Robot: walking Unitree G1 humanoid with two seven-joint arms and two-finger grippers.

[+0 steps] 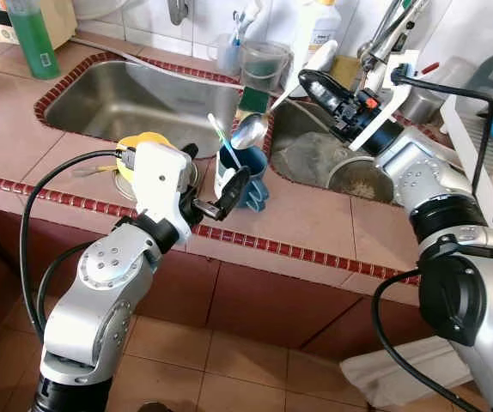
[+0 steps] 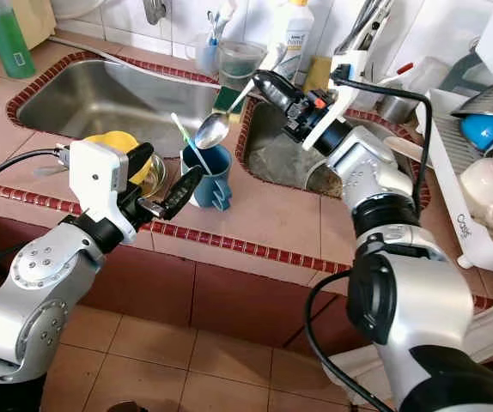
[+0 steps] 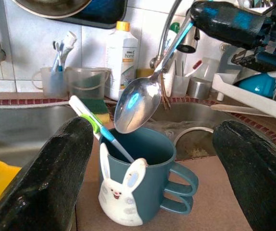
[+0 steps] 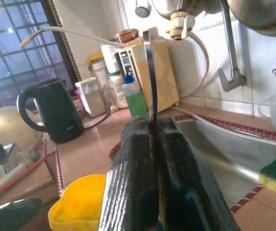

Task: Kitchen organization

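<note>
- Left eye view: the spoon [image 1: 248,130] is held at centre frame, its long axis slanting from the bowl at lower left up to the handle at upper right, where it is pinched by the right gripper [image 1: 315,83]. The bowl is poised just above the blue mug [image 1: 245,178] on the counter [image 1: 315,223]; a toothbrush [image 1: 222,142] is already leaning inside the mug. The left gripper [image 1: 214,184] is seen left of centre, fingers spread, just beside the mug.
- Right eye view: the same slant is shown; the yellow cup [image 2: 119,148] stands left of the mug, by the sink [image 2: 100,99].
- Left wrist view: the mug, with its rabbit face, is framed between the spread fingers [image 3: 56,178], untouched. The spoon's bowl hangs over the rim, so a downward move along the handle's line is judged to be required.
- Right wrist view: the fingers [image 4: 133,178] are pressed together on the thin handle, which is seen edge-on.
</note>
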